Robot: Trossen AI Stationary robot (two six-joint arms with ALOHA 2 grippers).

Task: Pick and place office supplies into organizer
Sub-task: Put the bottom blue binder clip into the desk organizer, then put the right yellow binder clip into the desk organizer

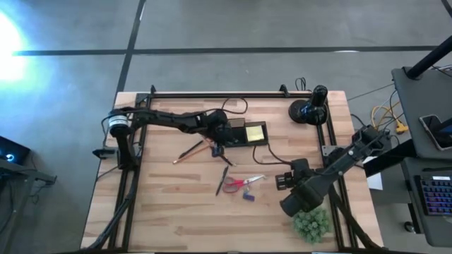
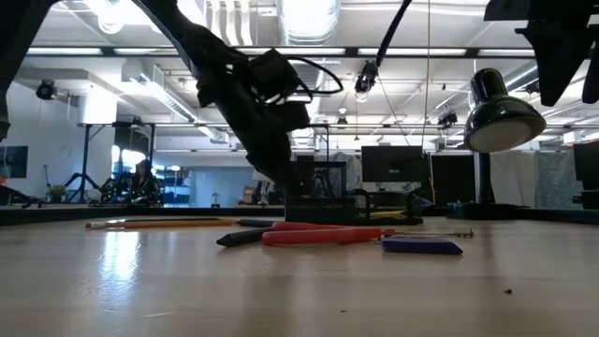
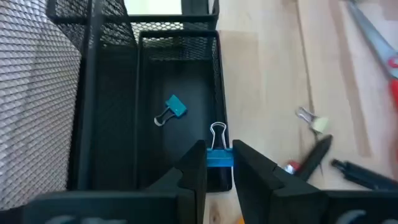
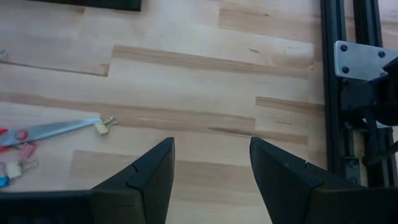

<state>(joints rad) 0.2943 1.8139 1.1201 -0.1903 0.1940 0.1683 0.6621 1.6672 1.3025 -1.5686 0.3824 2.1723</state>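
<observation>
Your left gripper (image 3: pixel 217 163) pinched a blue binder clip (image 3: pixel 219 158) with a wire loop over the black mesh organizer (image 3: pixel 112 93), where another clip (image 3: pixel 171 110) lay. Your right gripper (image 4: pixel 211 165) hung spread over bare wood planks, near the scissors (image 4: pixel 46 130).

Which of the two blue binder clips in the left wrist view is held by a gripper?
The blue clip pinched in the left gripper, above the organizer tray's edge. The other blue clip lies loose on the tray floor.
</observation>
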